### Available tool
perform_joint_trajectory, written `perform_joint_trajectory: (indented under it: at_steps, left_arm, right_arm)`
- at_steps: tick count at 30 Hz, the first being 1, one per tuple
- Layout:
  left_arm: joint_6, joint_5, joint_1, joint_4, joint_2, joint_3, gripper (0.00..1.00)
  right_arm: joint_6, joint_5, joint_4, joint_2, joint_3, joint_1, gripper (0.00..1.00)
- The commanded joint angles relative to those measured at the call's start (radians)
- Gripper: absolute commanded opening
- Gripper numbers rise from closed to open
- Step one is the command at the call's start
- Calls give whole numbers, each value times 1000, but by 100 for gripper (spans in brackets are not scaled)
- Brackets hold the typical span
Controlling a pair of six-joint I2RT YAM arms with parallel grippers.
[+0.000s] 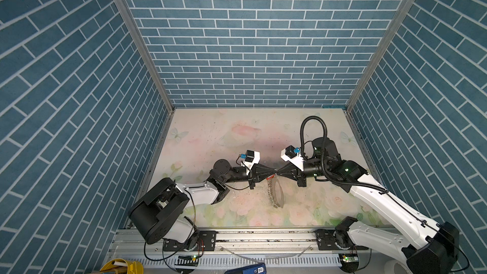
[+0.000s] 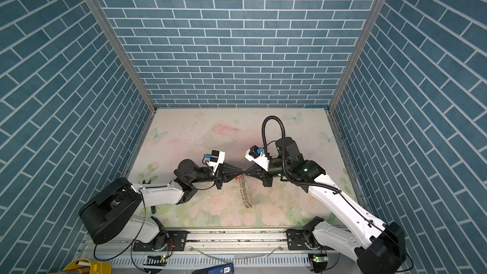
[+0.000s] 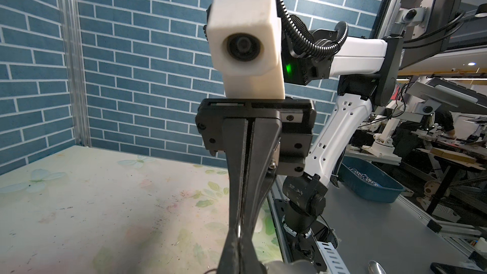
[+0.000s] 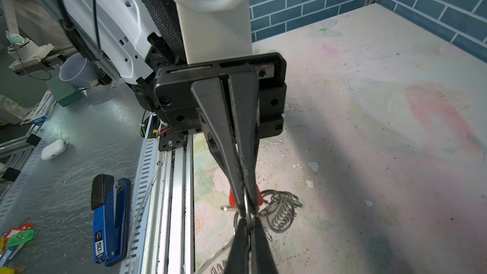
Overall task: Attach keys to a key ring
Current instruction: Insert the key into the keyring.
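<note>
Both grippers meet tip to tip above the middle of the floral table [image 1: 237, 133]. My left gripper [image 1: 274, 172] and right gripper [image 1: 278, 172] are both shut. The key ring [image 1: 276, 193] hangs below the tips, a thin dark hoop fringed with small silver rings [image 4: 283, 213]. In the right wrist view a silver ring [image 4: 245, 202] sits pinched between the left gripper's fingers [image 4: 238, 170], and my right gripper [image 4: 247, 222] closes on it from the opposite side. The orange-red key tag [image 4: 232, 198] hangs just behind the tips, mostly hidden. The left wrist view shows only a metal glint at the left gripper [image 3: 238, 234].
Blue brick walls [image 1: 253, 48] enclose the table on three sides. An aluminium rail [image 1: 263, 235] carries both arm bases at the front. Off the table lie a blue stapler [image 4: 109, 217], a white earbud case [image 4: 52, 149], coloured tags [image 4: 21, 233] and a blue bin [image 3: 369, 180].
</note>
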Motion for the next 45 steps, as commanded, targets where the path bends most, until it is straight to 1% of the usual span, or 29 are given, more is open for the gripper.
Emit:
perform_joint_trajectory:
  at_steps: [1, 3, 5, 7, 8, 9, 13, 16, 18, 21, 26, 29, 33, 37, 42, 45]
  left_arm:
    - [48, 11, -8, -24, -33, 12, 4]
    - [115, -23, -8, -173, -79, 14, 14]
    - [190, -54, -8, -348, -145, 23, 19]
    - [260, -96, -9, -513, -203, 40, 22]
    - [283, -119, -11, -573, -222, 52, 22]
    - [287, -125, -12, -597, -226, 62, 22]
    - [229, -66, -16, -548, -194, 87, 24]
    - [187, -30, -19, -515, -180, 92, 25]
    - [197, -19, -30, -533, -181, 97, 26]
    - [232, -9, -46, -611, -176, 119, 26]
    - [230, 24, -60, -641, -174, 138, 25]
    - [253, 18, -65, -694, -168, 155, 21]
    - [254, 22, -64, -702, -154, 164, 12]
    - [256, 28, -66, -710, -151, 164, 9]
    - [256, 27, -66, -703, -151, 161, 0]
    - [256, 23, -66, -703, -153, 159, 0]
  right_arm:
    - [-31, 28, -99, 10, 66, 3, 0]
    - [-64, 51, -201, 28, 121, 4, 0]
    - [-96, 90, -315, 58, 180, 7, 0]
    - [-137, 119, -438, 92, 239, 12, 0]
    - [-157, 131, -497, 111, 274, 17, 0]
    - [-164, 154, -530, 121, 301, 27, 0]
    - [-189, 212, -572, 148, 349, 52, 0]
    - [-194, 223, -563, 172, 363, 64, 0]
    - [-191, 220, -545, 173, 364, 72, 0]
    - [-189, 215, -523, 178, 366, 76, 0]
    - [-194, 212, -518, 199, 375, 84, 0]
    - [-194, 208, -512, 201, 376, 87, 0]
    - [-190, 207, -494, 195, 373, 90, 0]
    - [-184, 209, -472, 182, 363, 90, 0]
    - [-184, 227, -461, 176, 362, 90, 0]
    - [-185, 245, -466, 172, 364, 90, 0]
